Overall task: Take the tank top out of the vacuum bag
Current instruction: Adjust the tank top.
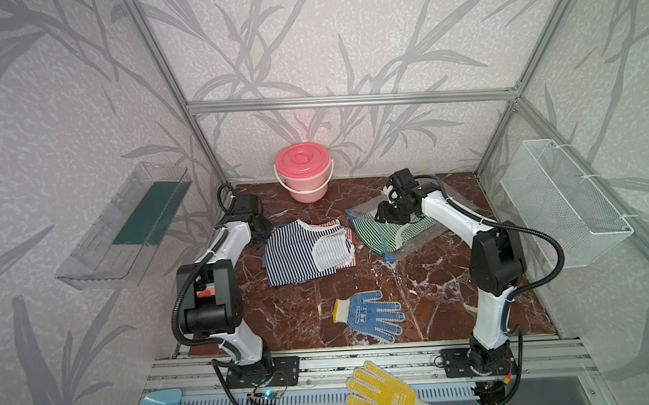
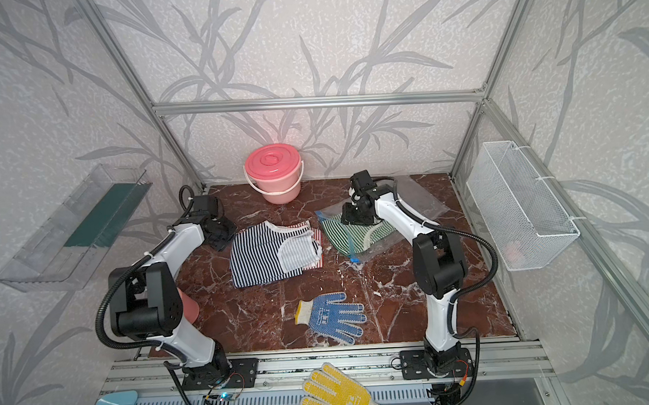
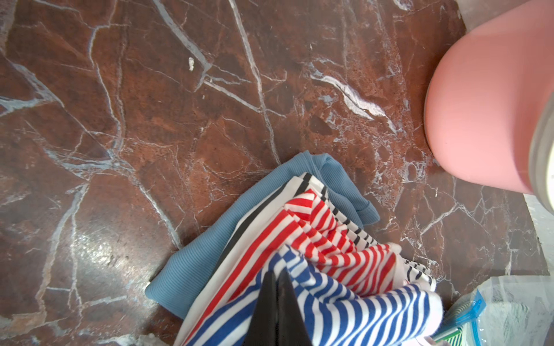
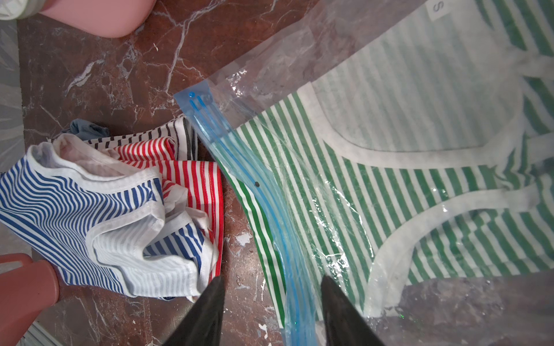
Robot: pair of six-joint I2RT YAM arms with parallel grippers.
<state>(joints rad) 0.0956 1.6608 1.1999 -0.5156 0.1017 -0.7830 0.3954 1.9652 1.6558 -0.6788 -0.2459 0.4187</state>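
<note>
Our left fingers [image 3: 269,302] are shut and empty above the blue-striped cloth top [image 3: 359,305]; our right fingers [image 4: 207,311] stand apart above the clear plastic vacuum bag [image 4: 299,69].

vacuum bag [image 4: 287,57] — crinkly clear plastic, tabletop [image 3: 150,119] — glossy marble

- Left arm [image 1: 228,237]: reaches away from its base rail, elbow raised, forearm sloping down to the wrist.
- Left gripper [image 3: 277,271]: points downward, jaws pressed together, tips empty above the blue-striped cloth [image 3: 344,302].
- Right arm [image 1: 447,209]: upright from its base, elbow high, forearm angled inward and down across the table.
- Right gripper [image 4: 272,278]: points downward, jaws parted, gripping nothing.
</note>
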